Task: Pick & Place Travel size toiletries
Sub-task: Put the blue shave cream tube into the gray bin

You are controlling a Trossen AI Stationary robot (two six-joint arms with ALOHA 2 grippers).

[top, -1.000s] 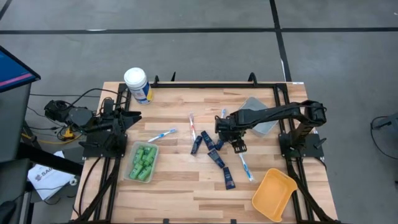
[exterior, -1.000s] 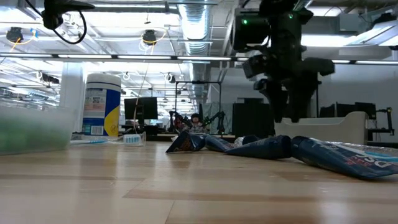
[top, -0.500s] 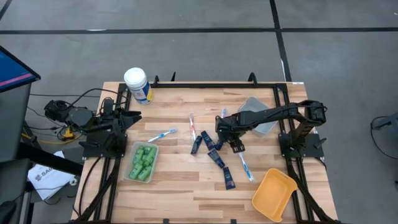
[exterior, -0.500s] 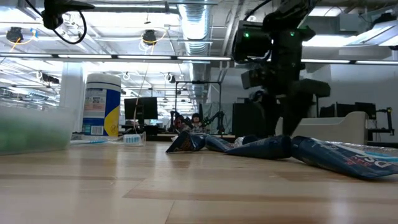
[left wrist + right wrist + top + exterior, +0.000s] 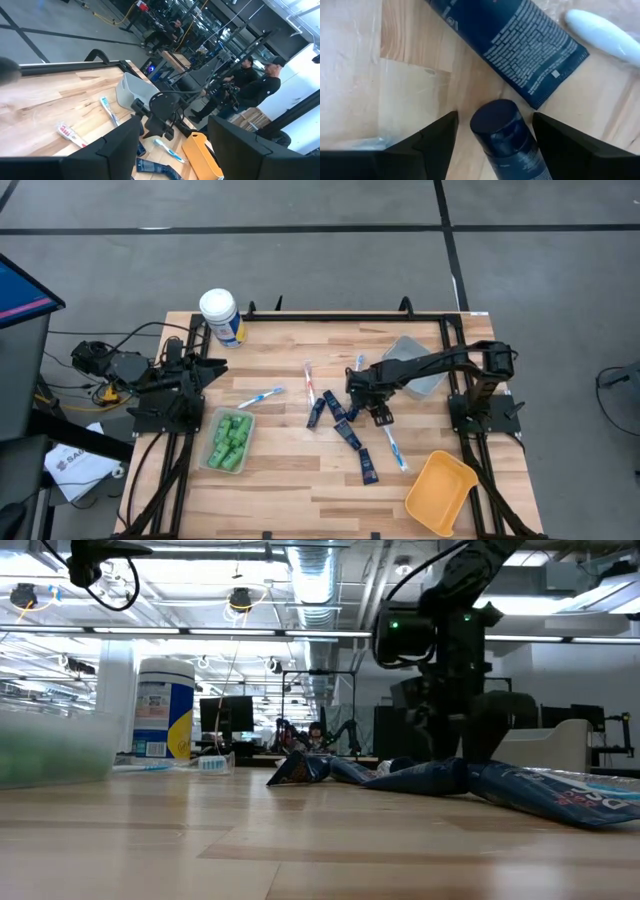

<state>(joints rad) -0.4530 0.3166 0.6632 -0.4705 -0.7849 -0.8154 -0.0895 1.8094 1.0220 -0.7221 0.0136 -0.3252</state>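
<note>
The right gripper (image 5: 492, 145) sits low over the desk (image 5: 290, 480) among the navy tubes (image 5: 345, 430), jaws wide around one tube's cap (image 5: 495, 119). The left gripper (image 5: 167, 150), jaws open, waits beside the tray of green bottles (image 5: 230, 440).

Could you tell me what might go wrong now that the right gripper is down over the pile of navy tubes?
The right gripper is open astride one navy tube's cap, but a second navy tube and a toothbrush handle lie close beside it. Closing could pinch or nudge those neighbours. Gripping only the round cap, the tube might also slip out.
</note>
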